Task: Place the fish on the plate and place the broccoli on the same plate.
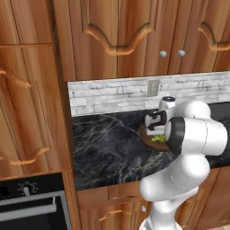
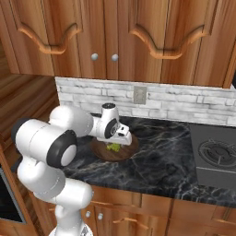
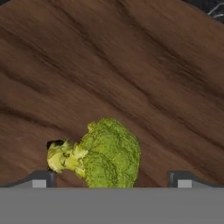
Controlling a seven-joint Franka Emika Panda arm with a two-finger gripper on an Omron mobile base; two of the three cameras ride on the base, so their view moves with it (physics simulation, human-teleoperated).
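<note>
Hand view: broccoli (image 3: 105,153) was seen lying on the plate (image 3: 131,65), between the spread fingertips (image 3: 39,178).
Hand (image 3: 111,179) was wide and empty, directly above; stem was pointed toward the left fingertip.

text: none readable | labels: none | brands: none | numbers: none | signs: none

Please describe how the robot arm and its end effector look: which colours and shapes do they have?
The arm is glossy white, made of thick rounded segments with dark bands at the joints. Its end effector has a white boxy hand with dark parts and two small dark finger tips. No cables or markings are visible.
</note>
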